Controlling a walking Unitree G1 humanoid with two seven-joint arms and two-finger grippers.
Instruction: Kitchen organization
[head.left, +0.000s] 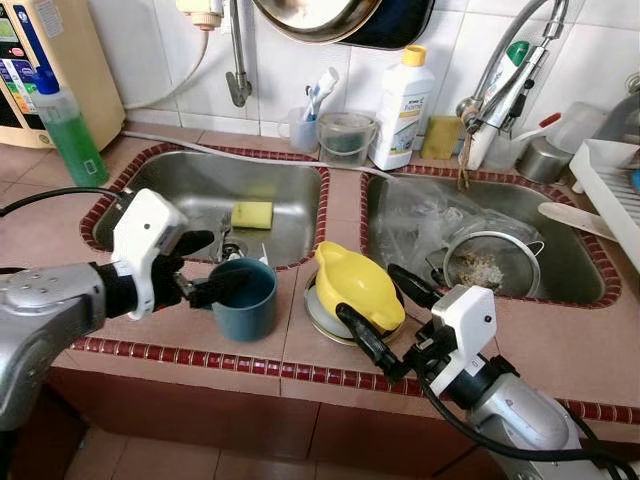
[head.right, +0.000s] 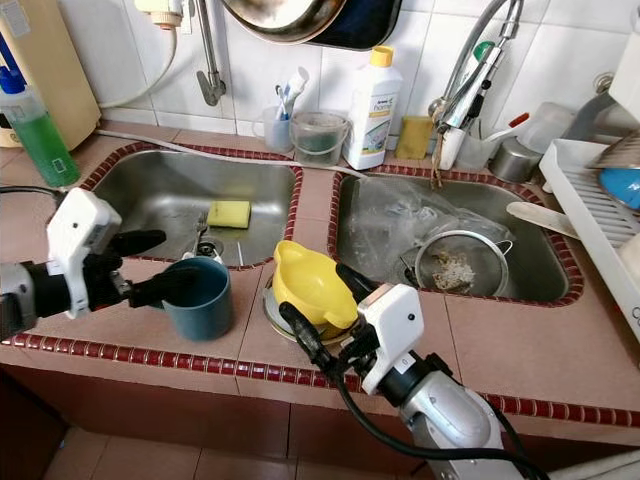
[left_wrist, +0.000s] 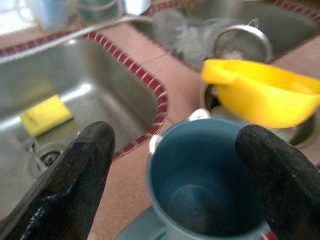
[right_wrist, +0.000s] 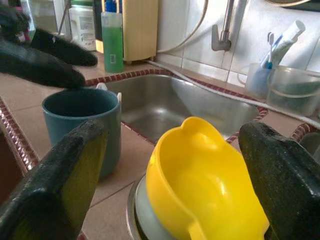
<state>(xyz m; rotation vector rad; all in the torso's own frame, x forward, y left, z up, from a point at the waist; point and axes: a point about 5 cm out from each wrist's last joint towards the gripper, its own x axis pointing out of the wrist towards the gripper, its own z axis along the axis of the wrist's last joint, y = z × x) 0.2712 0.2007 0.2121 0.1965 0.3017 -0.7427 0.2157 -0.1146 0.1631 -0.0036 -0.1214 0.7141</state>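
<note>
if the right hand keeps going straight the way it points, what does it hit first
Most likely the yellow bowl, which sits between the open fingers of the right hand, tilted on a metal dish. The blue cup lies off to the side of that line.

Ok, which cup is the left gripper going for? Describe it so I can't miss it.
Find the double sink; on the tiled ledge in front of the left basin stands a blue cup, upright and empty. The left gripper is open around its rim. The yellow bowl beside it lies tilted.
</note>
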